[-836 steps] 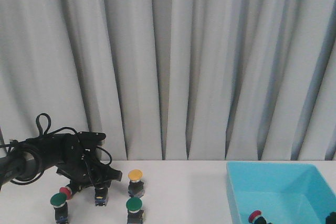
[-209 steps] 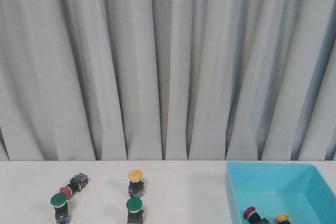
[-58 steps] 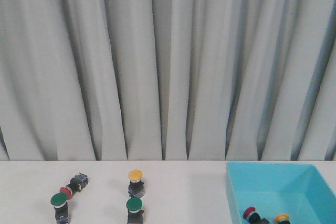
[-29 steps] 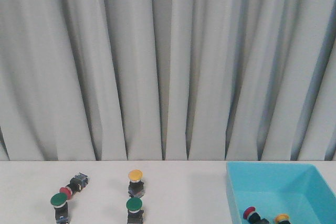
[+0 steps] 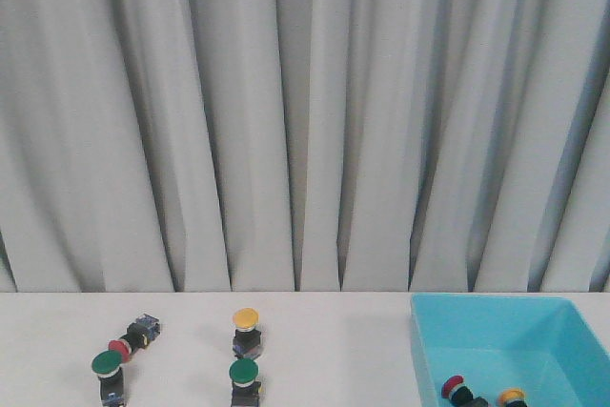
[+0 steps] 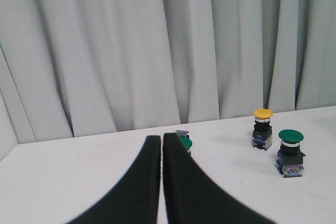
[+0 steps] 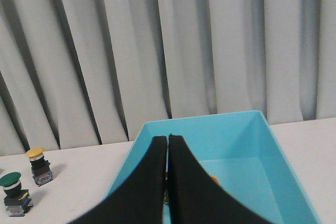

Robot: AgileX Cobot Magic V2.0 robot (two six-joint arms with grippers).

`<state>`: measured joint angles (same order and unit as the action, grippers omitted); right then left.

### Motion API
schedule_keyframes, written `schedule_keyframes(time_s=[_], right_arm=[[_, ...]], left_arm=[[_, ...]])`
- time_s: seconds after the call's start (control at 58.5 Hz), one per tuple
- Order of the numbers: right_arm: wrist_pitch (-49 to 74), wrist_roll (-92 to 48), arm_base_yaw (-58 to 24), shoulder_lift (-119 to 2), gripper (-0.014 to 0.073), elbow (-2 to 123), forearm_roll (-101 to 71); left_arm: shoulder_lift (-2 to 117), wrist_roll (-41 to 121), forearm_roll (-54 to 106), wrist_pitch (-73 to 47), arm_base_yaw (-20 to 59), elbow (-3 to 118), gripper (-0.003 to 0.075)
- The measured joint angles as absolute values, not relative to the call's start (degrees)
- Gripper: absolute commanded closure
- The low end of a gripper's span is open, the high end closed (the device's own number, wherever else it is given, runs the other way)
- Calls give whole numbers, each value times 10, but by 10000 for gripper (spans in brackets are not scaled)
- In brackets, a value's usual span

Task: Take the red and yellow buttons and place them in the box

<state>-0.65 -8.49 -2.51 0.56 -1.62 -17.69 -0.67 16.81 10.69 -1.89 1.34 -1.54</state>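
Observation:
In the front view a yellow button stands upright on the white table. A red button lies on its side to its left. The turquoise box sits at the right and holds a red button and a yellow button. Neither gripper shows in the front view. My left gripper is shut and empty, high over the table, with the yellow button ahead of it. My right gripper is shut and empty over the box. A yellow cap peeks out beside its finger.
Two green buttons stand near the table's front edge. In the left wrist view one green button stands by the yellow one and another is partly hidden behind a finger. Grey curtains close off the back.
Nothing has moved in the last second. Since 14 s ago the left arm has left the front view, one button is gone from the left group, and a yellow button lies in the box.

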Motion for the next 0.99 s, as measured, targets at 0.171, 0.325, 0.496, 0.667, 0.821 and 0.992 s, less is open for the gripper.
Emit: schedule_keyframes(time_s=[0.171, 0.325, 0.496, 0.667, 0.821, 0.992], right_arm=[[-9, -8, -25, 6, 598, -16, -56], [-9, 32, -25, 6, 598, -16, -12], [-12, 36, -25, 6, 598, -16, -8], [-22, 37, -22, 6, 598, -16, -7], [-23, 47, 15, 6, 598, -16, -7], [-23, 49, 26, 6, 598, -16, -7]], left_arm=[[-7, 168, 107, -19, 13, -15, 726], [-7, 168, 107, -19, 13, -15, 726], [-7, 168, 107, -19, 13, -15, 726], [-7, 168, 107, -19, 13, -15, 726], [-7, 168, 107, -19, 13, -15, 726], [-7, 168, 107, -19, 13, -15, 726]])
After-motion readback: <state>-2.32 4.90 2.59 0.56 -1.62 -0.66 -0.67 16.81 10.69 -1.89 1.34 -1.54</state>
